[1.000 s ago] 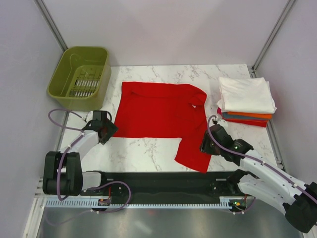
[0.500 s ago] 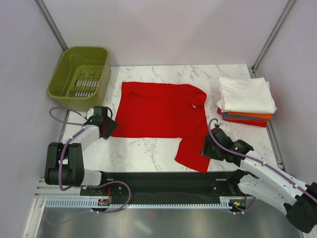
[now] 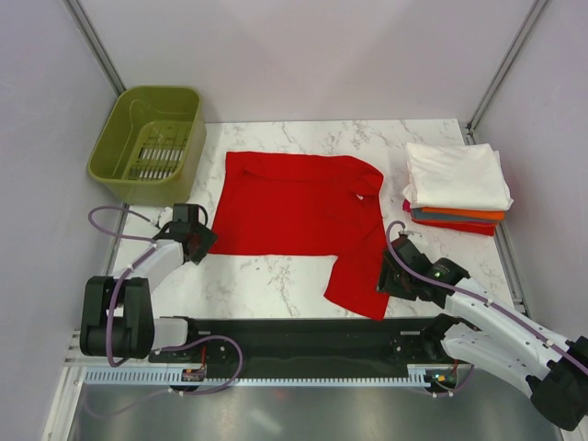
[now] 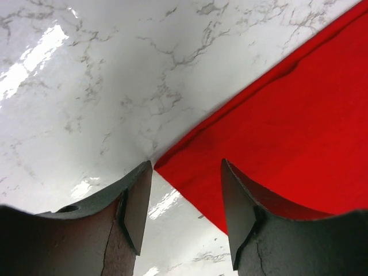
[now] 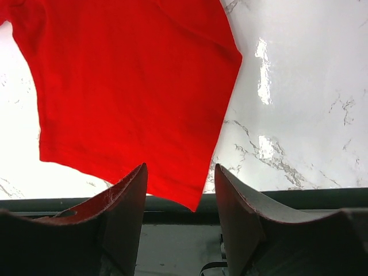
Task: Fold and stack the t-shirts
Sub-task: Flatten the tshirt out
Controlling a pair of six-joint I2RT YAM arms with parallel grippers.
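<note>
A bright red t-shirt (image 3: 299, 207) lies spread on the marble table, one part hanging toward the near edge (image 3: 358, 285). My left gripper (image 3: 202, 241) is open at the shirt's near-left corner (image 4: 164, 163), which lies between the jaws on the table. My right gripper (image 3: 384, 276) is open over the shirt's near-right corner (image 5: 192, 201), at the table's front edge. A stack of folded t-shirts (image 3: 457, 186), white on top, then orange, grey and red, sits at the right.
An olive-green plastic basket (image 3: 152, 142) stands at the back left. The black base rail (image 3: 303, 335) runs along the near edge of the table. Walls and frame posts close in the left, back and right.
My left gripper stayed at the shirt's near-left corner. My right gripper crept slightly toward the near edge. The shirt has not moved.
</note>
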